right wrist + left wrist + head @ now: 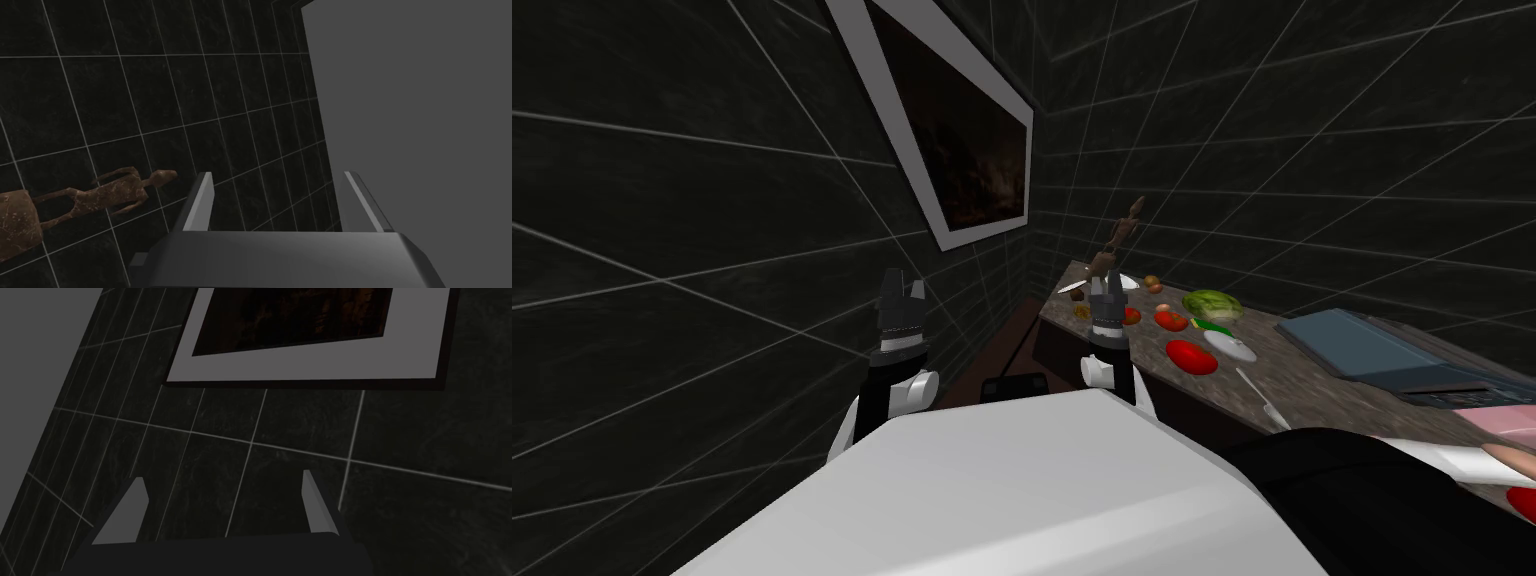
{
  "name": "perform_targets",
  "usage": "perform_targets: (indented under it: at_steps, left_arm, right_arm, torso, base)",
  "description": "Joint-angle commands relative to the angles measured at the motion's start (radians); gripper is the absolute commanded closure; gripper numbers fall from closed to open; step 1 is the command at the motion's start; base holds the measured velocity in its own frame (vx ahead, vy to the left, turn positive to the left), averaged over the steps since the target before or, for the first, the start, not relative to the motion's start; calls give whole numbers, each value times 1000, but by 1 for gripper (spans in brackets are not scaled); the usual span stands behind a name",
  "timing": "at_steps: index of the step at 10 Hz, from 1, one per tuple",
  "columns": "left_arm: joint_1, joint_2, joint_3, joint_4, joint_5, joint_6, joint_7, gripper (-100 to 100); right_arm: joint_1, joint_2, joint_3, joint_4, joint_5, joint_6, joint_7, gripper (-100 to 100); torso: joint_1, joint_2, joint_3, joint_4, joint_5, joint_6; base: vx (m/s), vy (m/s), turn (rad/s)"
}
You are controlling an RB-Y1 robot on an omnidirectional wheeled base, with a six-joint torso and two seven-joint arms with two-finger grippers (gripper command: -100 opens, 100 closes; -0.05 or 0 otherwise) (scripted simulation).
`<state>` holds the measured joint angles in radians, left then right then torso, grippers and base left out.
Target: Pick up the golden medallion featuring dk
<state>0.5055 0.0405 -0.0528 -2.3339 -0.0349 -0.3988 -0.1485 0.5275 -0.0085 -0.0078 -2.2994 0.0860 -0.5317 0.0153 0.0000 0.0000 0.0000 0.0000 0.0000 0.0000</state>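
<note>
right gripper [1109, 284] is spread, aimed at the wall [150, 75], so tip it down toward the golden medallion [1083, 311] just beside it at the counter [1302, 390]'s far end

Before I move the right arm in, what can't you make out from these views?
1. Medallion: head view, the yellowish speck on the counter by the right end effector is too small to identify; no lettering readable.
2. Brown figurine: right wrist view, its base is cut off by the picture's edge.
3. Pink item: head view, cut off by the edge.
</note>
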Motion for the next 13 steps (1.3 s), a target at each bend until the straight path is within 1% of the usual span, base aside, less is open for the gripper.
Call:
perform_targets:
  at_steps: [1,4,8,9,11,12,13]
  left_arm:
    - [0,0,0,0,0,0,0,0]
    - [0,0,0,0,0,0,0,0]
    - [0,0,0,0,0,0,0,0]
    - [0,0,0,0,0,0,0,0]
    - [0,0,0,0,0,0,0,0]
    - [0,0,0,0,0,0,0,0]
    - [0,0,0,0,0,0,0,0]
  right_arm:
    - [3,-29,0,11,5,-1,-2,-100]
    - [19,-109,-2,53,23,-6,-9,-100]
    - [57,-234,-11,145,67,-21,-24,-100]
    - [57,-248,-11,145,67,-21,-24,-100]
    - [82,-315,-18,202,94,-30,-34,-100]
    - [82,-326,-18,202,94,-30,-34,-100]
    - [95,-365,-21,233,109,-35,-40,-100]
  torso:
    - [0,0,0,0,0,0]
    - [-2,0,0,0,0,0]
    - [-4,1,0,0,-1,0]
    - [-5,1,0,0,-1,0]
    - [-3,0,0,0,-1,0]
    - [-5,0,0,0,-1,0]
    - [-4,0,0,0,-1,0]
  base:
    - [0,-5,35]
    - [-3,-24,66]
    - [-11,-51,112]
    - [-10,-51,36]
    - [-8,-48,112]
    - [-9,-50,50]
    - [-11,-40,82]
